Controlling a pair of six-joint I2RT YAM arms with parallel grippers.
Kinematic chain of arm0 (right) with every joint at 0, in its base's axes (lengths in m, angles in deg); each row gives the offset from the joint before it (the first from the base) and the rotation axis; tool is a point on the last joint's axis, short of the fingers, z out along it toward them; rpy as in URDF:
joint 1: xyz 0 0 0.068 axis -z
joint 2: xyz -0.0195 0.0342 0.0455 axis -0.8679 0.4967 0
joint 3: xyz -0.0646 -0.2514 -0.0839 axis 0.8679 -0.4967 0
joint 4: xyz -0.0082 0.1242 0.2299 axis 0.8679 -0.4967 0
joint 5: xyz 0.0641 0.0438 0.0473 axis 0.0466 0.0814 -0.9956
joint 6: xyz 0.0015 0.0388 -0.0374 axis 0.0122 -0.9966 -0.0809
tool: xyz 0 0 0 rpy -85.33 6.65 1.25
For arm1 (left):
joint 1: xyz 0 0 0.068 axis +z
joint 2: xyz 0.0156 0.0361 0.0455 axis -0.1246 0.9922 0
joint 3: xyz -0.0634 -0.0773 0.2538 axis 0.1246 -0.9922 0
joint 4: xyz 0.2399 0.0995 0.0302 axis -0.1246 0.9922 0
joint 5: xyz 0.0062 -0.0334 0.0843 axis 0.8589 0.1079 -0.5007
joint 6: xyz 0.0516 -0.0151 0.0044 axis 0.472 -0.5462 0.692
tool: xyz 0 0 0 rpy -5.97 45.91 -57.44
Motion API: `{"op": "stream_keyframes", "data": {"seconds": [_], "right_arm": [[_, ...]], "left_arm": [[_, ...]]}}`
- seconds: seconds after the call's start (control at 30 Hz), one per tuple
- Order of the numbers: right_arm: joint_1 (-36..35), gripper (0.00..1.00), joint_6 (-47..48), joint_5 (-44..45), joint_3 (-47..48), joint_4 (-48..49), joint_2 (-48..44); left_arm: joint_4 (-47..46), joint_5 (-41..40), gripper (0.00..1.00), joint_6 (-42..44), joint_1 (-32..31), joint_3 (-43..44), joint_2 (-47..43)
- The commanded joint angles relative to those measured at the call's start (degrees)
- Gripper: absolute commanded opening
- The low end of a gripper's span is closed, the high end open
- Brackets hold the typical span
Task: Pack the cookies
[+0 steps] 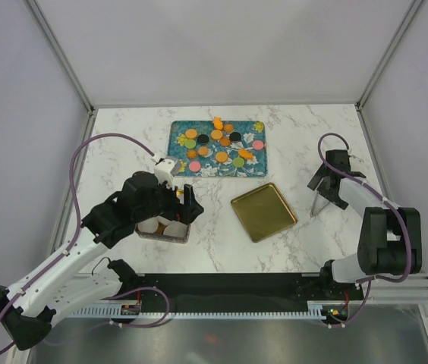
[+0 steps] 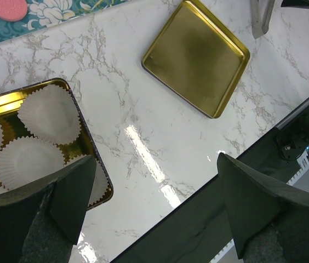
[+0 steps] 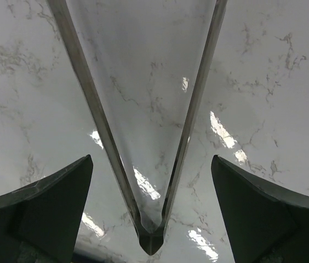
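both claws gaping: left gripper (image 2: 155,159) over tin (image 2: 83,129) w/ paper cups (image 2: 50,112), right gripper (image 3: 152,159) straddling tongs (image 3: 105,137), not squeezing. cookies (image 1: 221,157) on tray (image 1: 176,129). risk: cookies packed close, tongs may nip two or skid one off.

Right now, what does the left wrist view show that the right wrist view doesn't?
Only the left wrist view: the gold tin holding white paper cups, a bare gold square tray, and a corner of the teal floral tray with one pink cookie.
Only the right wrist view: metal tongs close up, spread in a V between the jaws without touching them.
Both: the marble table, and that arm's own gripper, left gripper or right gripper, wide open and holding nothing.
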Motion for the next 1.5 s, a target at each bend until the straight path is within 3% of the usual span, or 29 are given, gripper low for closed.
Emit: {"op": "stream_keyframes", "data": {"seconds": [0.0, 0.1, 0.4, 0.63, 0.77, 0.9, 1.23, 1.47], "right_arm": [[0.9, 0.98, 1.1, -1.4, 2.0, 4.1, 4.3], [1.1, 0.98, 0.6, -1.1, 3.1, 5.2, 7.4], [1.0, 0.87, -1.4, 0.0, 4.3, 7.6, 13.1], [1.1, 0.63, 0.6, -0.7, 7.3, 8.8, 15.9], [0.4, 0.57, 2.4, -0.4, 10.6, 6.7, 14.1], [-2.6, 0.56, 4.7, 2.5, 15.6, 1.9, 11.1], [-10.7, 0.57, 8.6, 0.0, 22.6, -5.2, 4.3], [-21.0, 0.56, 9.3, -1.8, 27.3, -8.9, 2.1]], "left_arm": [[-0.7, 1.8, 1.0, 1.7, 0.1, -0.1, -0.9], [-0.7, 2.1, 1.0, 1.8, 0.1, -0.1, -0.9], [-0.8, 2.1, 1.0, 1.7, 0.2, -0.4, -0.6], [-0.9, 1.5, 1.0, 1.7, 0.1, -0.3, 0.2], [-0.8, 0.2, 1.0, 1.6, 0.2, -0.2, 0.6], [-0.6, -1.5, 1.0, 1.6, 0.2, -0.1, 1.1], [1.0, -6.9, 1.0, 2.0, 0.3, 1.0, 1.1], [2.9, -12.5, 1.0, 2.8, 0.3, 3.0, -0.3]]}}
